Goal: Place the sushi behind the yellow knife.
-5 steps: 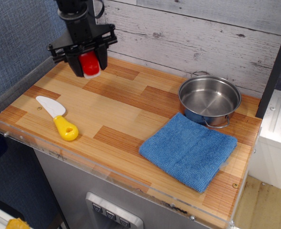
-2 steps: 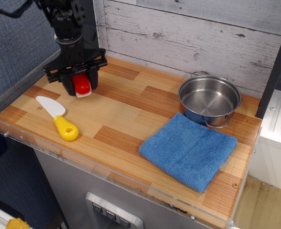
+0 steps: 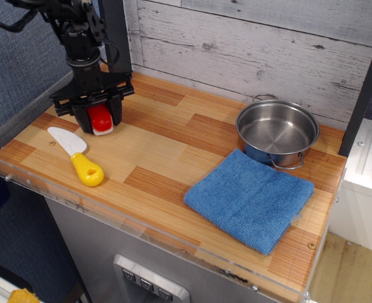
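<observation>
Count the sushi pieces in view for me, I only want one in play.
1. The sushi sits between the fingers of the tool, low over the wooden counter just behind the yellow knife. None shows in the steel pot; the blue cloth could hide one.

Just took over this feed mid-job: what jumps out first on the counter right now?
The black gripper at the back left, shut on the red-topped sushi, low over the wooden counter just behind the yellow knife near the front left edge. To the right, a steel pot stands by the wall with a folded blue cloth in front of it.
</observation>
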{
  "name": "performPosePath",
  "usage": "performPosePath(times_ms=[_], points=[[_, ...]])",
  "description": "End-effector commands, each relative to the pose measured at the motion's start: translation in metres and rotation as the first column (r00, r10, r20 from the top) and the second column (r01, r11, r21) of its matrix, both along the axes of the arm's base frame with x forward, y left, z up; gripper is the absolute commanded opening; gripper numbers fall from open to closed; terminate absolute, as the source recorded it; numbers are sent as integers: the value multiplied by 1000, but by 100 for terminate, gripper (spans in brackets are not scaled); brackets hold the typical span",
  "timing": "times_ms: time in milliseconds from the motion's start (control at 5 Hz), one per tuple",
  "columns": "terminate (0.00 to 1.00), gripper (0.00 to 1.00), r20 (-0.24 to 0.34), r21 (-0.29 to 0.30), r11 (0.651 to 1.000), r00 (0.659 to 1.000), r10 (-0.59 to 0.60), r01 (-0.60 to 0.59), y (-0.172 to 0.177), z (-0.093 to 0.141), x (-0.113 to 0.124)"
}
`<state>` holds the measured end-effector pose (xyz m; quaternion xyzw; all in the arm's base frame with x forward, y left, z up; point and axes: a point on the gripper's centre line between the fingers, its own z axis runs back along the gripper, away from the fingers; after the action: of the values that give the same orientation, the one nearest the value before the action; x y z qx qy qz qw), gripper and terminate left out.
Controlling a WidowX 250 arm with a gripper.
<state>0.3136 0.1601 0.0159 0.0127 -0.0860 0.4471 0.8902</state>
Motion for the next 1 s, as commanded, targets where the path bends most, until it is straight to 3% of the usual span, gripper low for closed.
performPosePath(times_ms=[0, 400, 800], points=[[0, 100, 9, -4, 1000, 1000, 27, -27, 8, 14, -7], [0, 100, 27, -10, 999, 999, 38, -38, 6, 22, -6], [0, 100, 120, 4, 997, 989, -82, 82, -13, 68, 5]])
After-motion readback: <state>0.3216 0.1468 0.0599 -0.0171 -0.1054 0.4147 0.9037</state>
